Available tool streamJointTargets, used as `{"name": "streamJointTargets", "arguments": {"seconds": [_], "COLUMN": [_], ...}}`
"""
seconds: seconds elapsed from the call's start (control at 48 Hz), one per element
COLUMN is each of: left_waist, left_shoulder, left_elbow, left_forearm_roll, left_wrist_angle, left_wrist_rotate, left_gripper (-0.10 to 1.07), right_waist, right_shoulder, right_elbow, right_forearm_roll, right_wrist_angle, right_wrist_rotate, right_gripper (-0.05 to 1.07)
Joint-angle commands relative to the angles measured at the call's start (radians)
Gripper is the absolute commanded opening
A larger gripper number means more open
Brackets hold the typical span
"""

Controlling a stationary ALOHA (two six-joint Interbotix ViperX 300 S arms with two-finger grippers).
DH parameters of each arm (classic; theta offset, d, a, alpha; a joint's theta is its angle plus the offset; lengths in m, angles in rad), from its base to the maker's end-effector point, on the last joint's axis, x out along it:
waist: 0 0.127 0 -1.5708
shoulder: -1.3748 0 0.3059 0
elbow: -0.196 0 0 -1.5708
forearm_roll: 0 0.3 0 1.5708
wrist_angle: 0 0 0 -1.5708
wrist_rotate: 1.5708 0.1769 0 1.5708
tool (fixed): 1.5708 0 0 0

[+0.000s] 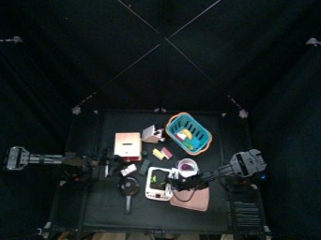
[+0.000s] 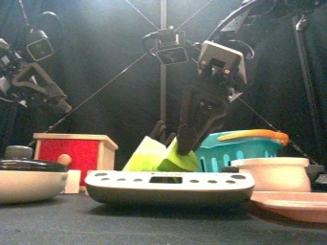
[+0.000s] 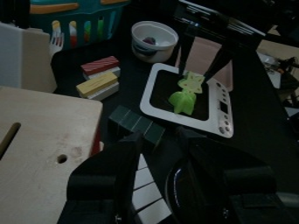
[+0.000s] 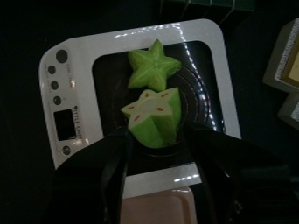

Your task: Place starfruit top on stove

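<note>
Reaching down steeply from the right side, your right tool (image 4: 158, 162) hangs over the white stove (image 4: 70, 96), which looks like a scale with buttons. Its jaws stand apart, one on each side of the larger starfruit piece (image 4: 152, 122), but I cannot tell if they touch it. The starfruit top (image 4: 149, 66) lies just beyond that piece, on the same stove surface. The left tool (image 3: 152, 188) rests well away from the stove, and I cannot tell its jaws' state. The front view shows the white bowl (image 2: 271, 173) beside the stove. The left wrist view shows a cup (image 3: 155, 39) near the stove's far edge.
</note>
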Motion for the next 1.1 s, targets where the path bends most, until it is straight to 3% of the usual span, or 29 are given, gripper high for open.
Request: {"name": "streamJointTargets", "arguments": {"seconds": [0.0, 0.625, 1.083], "left_waist": [0.002, 0.002, 0.002], "left_shoulder": [0.002, 0.002, 0.002], "left_elbow": [-0.009, -0.008, -0.005], "left_forearm_roll": [0.0, 0.0, 0.0], "left_wrist_angle": [-0.005, -0.003, 0.002], "left_wrist_rotate": [0.002, 0.002, 0.0], "left_gripper": [0.78, 0.78, 0.78], "right_waist": [-0.008, 0.009, 0.009], "right_shoulder": [-0.023, -0.112, -0.103], "right_elbow": [-0.008, -0.017, -0.005], "right_forearm_roll": [0.0, -0.035, -0.032], "right_wrist_angle": [-0.002, 0.078, 0.126], "right_wrist_rotate": [-0.003, -0.005, -0.002], "right_gripper": [0.87, 0.89, 0.89]}}
